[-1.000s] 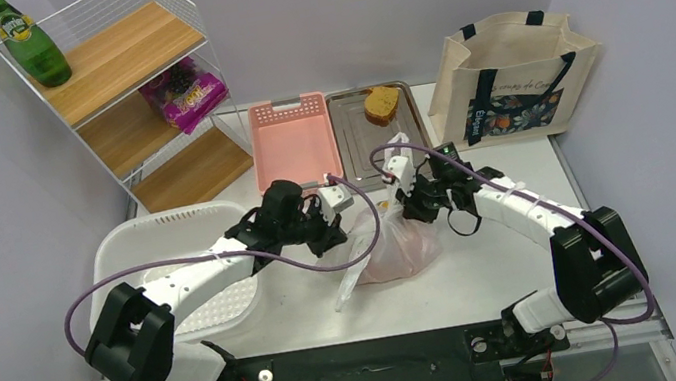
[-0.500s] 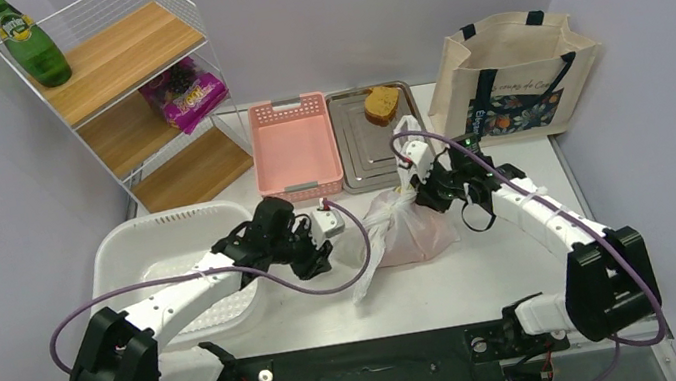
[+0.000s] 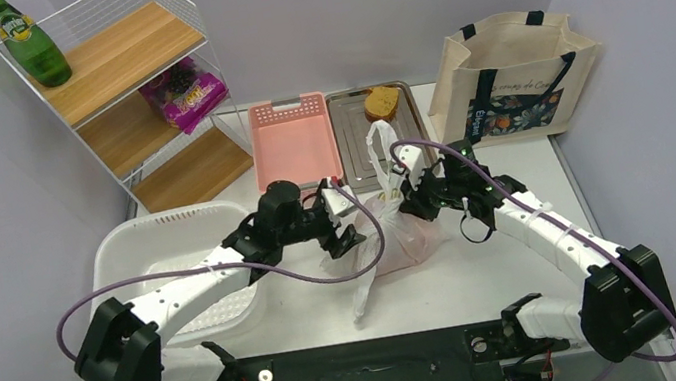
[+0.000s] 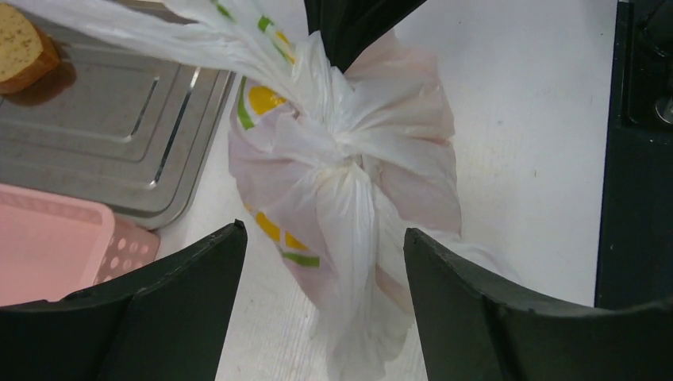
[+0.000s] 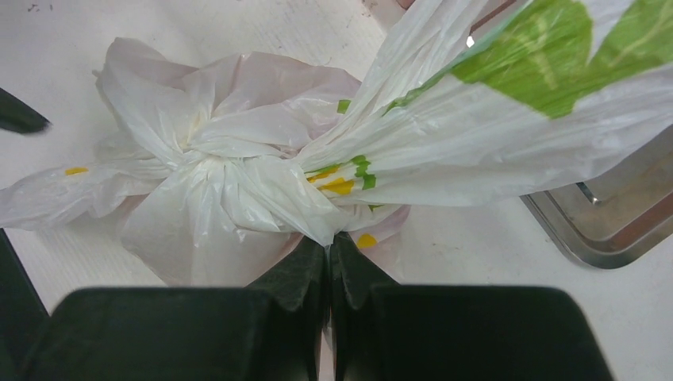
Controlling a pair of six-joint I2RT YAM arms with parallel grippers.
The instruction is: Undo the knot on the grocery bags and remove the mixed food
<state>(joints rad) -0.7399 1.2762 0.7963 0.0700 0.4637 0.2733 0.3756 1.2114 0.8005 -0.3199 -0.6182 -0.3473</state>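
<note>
Two hands at one knot. Plastic bag (image 3: 407,236) lies mid-counter (image 3: 532,161), knot (image 4: 337,151) up top. R hand (image 5: 329,254) is pinched together on the printed tail (image 3: 376,149) beside the knot, holding it up. L hand (image 4: 324,234) is spread apart, straddling the loose tail (image 3: 366,292), which runs toward the near edge. L is nearer that tail, prob. its grab.

Plain lilac-grey walls (image 3: 367,4) enclose a white surface (image 3: 487,269); a wire rack (image 3: 127,91) with seemingly wooden shelves stands rear left.

White table (image 3: 463,278) bears plastic bag (image 3: 411,235), tote (image 3: 511,74), basket (image 3: 296,151), tray (image 3: 360,147), tub (image 3: 166,216).
</note>
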